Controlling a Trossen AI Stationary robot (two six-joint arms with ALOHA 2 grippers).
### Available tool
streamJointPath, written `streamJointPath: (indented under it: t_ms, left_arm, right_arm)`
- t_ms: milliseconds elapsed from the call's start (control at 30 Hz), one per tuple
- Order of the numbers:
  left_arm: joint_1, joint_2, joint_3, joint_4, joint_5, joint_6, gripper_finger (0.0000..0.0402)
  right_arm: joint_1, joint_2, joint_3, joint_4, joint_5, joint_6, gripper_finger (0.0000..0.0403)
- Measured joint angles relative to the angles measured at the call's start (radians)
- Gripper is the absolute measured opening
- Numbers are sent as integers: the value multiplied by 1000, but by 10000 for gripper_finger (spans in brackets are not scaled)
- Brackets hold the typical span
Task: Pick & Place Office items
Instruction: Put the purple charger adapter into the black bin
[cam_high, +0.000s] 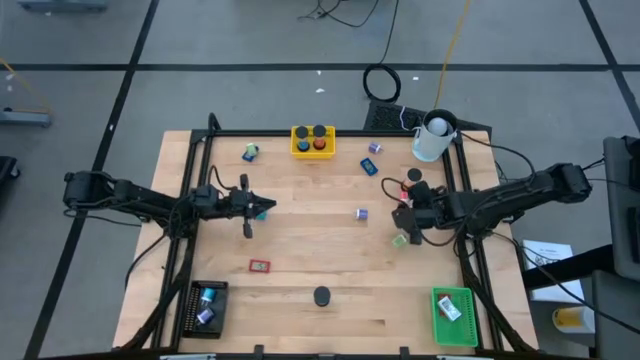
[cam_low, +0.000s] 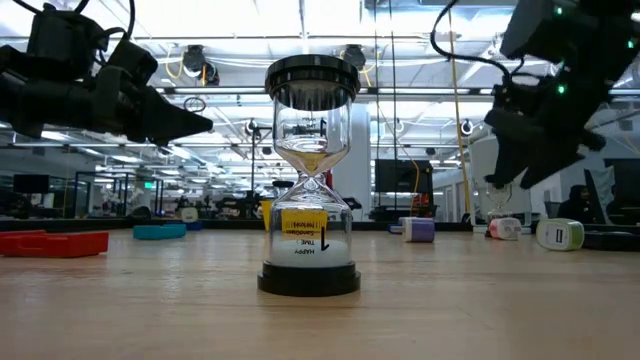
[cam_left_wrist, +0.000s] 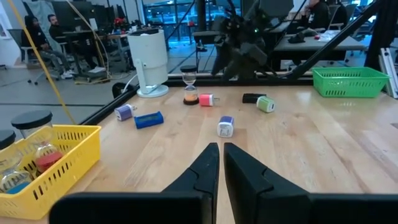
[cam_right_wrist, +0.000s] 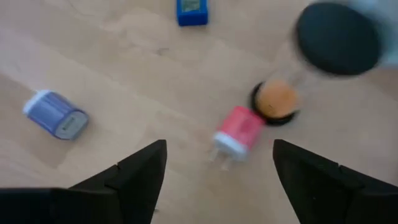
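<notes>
My left gripper (cam_high: 256, 208) hangs shut and empty above the table's left middle, over a teal item (cam_low: 160, 231); its fingers (cam_left_wrist: 219, 152) point toward the right side. My right gripper (cam_high: 405, 208) is open above a red-and-white plug (cam_right_wrist: 239, 132), which lies on the table beside a small hourglass with orange sand (cam_right_wrist: 277, 99). Its fingers stand to either side of the plug, above it. Other small items lie on the wood: a purple-white block (cam_high: 361, 214), a blue block (cam_high: 369, 167), a green block (cam_high: 400, 240), a red item (cam_high: 259, 266) and a black-capped hourglass (cam_high: 321, 296).
A yellow tray (cam_high: 313, 141) with hourglasses stands at the far edge, with a white cup (cam_high: 433, 137) at the far right. A black tray (cam_high: 207, 305) is near left and a green tray (cam_high: 453, 315) near right. A black-capped hourglass stands in the near middle.
</notes>
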Motion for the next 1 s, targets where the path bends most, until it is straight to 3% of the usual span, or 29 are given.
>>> streamJointPath:
  t_ms: [233, 667, 1000]
  left_arm:
    - [0, 0, 0, -5, 0, 6, 33]
    - [0, 0, 0, -9, 0, 5, 33]
    - [0, 0, 0, -10, 0, 5, 33]
  right_arm:
    - [-52, 1, -143, 255, 25, -1, 282]
    - [-119, 107, -169, 372, 24, -31, 274]
    - [-101, 94, -99, 361, 17, -150, 274]
